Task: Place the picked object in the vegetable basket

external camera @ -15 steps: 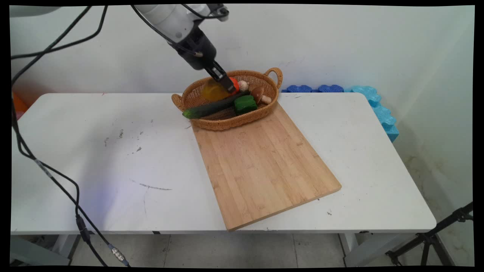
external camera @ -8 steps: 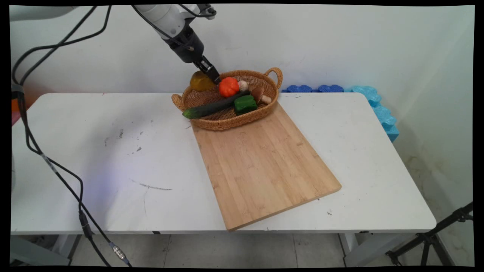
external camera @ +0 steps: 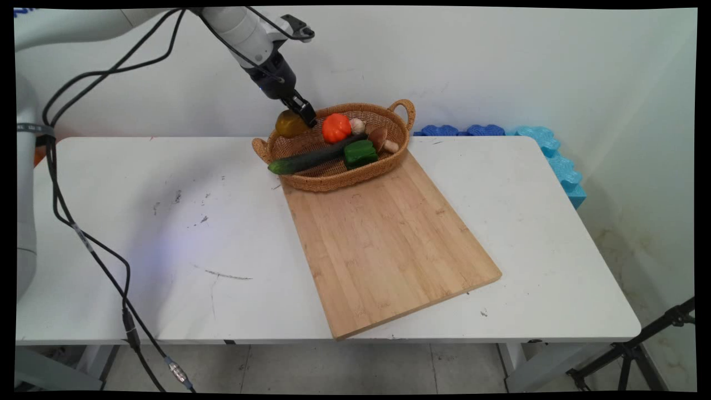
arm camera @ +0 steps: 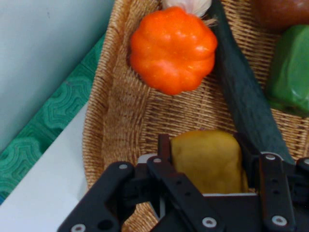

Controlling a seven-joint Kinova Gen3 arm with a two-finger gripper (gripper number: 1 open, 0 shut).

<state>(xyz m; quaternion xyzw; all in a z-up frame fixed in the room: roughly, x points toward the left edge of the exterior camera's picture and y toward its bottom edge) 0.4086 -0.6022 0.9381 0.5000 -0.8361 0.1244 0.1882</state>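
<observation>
White worktop (external camera: 166, 222), basket (external camera: 400, 108) at the wall: pincer (arm camera: 205, 157) clamps a yellow pepper (arm camera: 207, 159) across its sides; it looks light, smooth, likely slippery.

A yellow pepper (arm camera: 207, 159), smooth and blocky, is hanging clamped in the claw (arm camera: 205, 154) above the left end of the wicker basket (external camera: 333, 178), near the orange pumpkin (arm camera: 173, 48).

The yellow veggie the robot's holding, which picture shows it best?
The hand view: the yellow vegetable fills the space between the gripper's fingers. In the main view it is small, part-hidden by the gripper.
</observation>
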